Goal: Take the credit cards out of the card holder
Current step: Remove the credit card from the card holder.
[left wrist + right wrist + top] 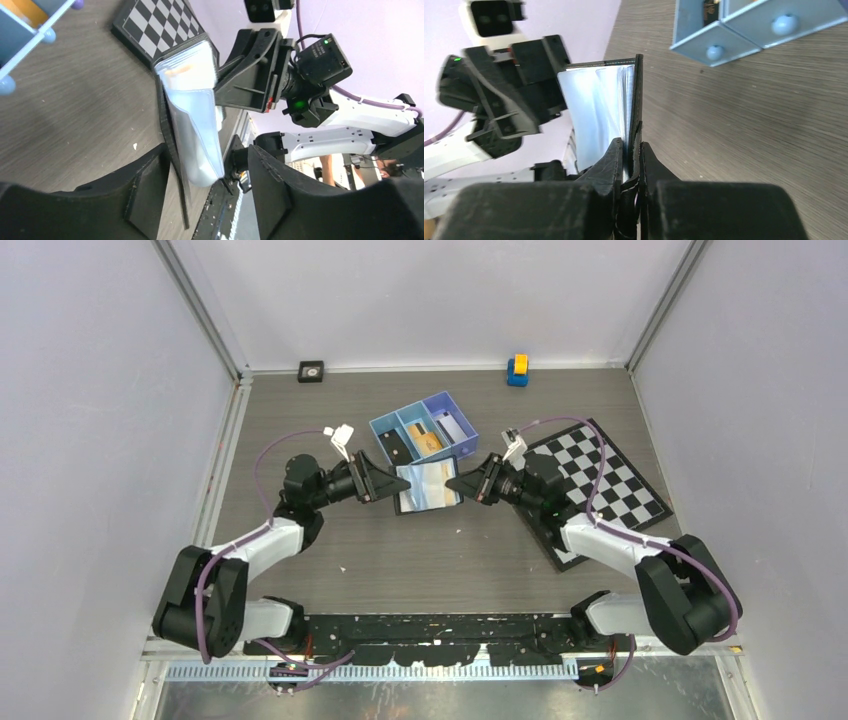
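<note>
And the right gripper (462, 483) was clamped on the open card holder (428, 486) just before the blue tray (405, 412), left gripper (398, 483) jaws apart around its other edge, extraction seemingly underway, next needing a pinch on the credit cards (178, 70).

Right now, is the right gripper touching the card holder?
Touching. The right wrist view shows the right gripper shut on the card holder, its fingers pinching the holder's near edge with no gap.
</note>
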Robot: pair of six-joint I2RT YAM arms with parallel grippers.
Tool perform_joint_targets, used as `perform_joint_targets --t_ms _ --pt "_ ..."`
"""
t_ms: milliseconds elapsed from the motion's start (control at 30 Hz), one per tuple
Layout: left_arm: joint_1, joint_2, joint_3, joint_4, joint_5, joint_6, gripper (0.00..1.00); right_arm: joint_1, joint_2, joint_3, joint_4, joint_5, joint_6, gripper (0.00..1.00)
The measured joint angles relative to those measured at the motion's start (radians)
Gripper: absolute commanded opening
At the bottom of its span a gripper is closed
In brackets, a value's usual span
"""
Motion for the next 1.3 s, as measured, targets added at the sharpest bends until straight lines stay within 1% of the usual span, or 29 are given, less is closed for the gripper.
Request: perform_joint_targets --t_ms 67,200,433,533,633,667,700,733,867,967,1067,1300 --pt "-0.001 -0.024 -0.002 -0.009 -0.011 0.016 0.66 0.001 -0.011 0.001 -0.053 0.03 -0.029 0.0" --pt "-0.021 -0.03 -0.002 -0.026 -0.028 0.042 0.66 0.015 -0.002 0.005 -0.132 0.066 -0.064 0.01" --pt "-0.066 -0.011 -0.002 -0.079 -0.05 0.082 0.67 0.094 -0.002 0.035 -0.24 0.146 -0.142 0.01" --pt "-0.066 -0.012 -0.001 -0.125 -0.075 0.109 0.7 0.115 -0.023 0.039 -0.279 0.19 -0.172 0.0" --pt "-0.066 -0.035 -0.001 -0.207 -0.118 0.146 0.76 0.119 -0.051 0.039 -0.307 0.227 -0.188 0.0" --pt "-0.066 -0.056 -0.001 -0.241 -0.141 0.157 0.82 0.119 -0.063 0.039 -0.315 0.241 -0.192 0.01" --pt "-0.066 -0.079 -0.001 -0.27 -0.159 0.169 0.91 0.119 -0.074 0.039 -0.32 0.255 -0.195 0.0" --pt "-0.065 -0.114 -0.001 -0.303 -0.189 0.18 0.99 0.119 -0.083 0.039 -0.324 0.267 -0.198 0.0" --pt "-0.048 -0.269 -0.006 -0.391 -0.315 0.207 1.0 0.119 -0.104 0.039 -0.329 0.303 -0.205 0.01" --pt "-0.037 -0.329 -0.031 -0.41 -0.4 0.201 1.0 0.119 -0.105 0.039 -0.334 0.319 -0.206 0.0" --pt "-0.032 -0.307 -0.048 -0.408 -0.416 0.196 1.0 0.119 -0.106 0.039 -0.333 0.327 -0.206 0.01" --pt "-0.032 -0.151 -0.048 -0.338 -0.336 0.172 0.99 0.119 -0.121 0.014 -0.311 0.327 -0.204 0.0"
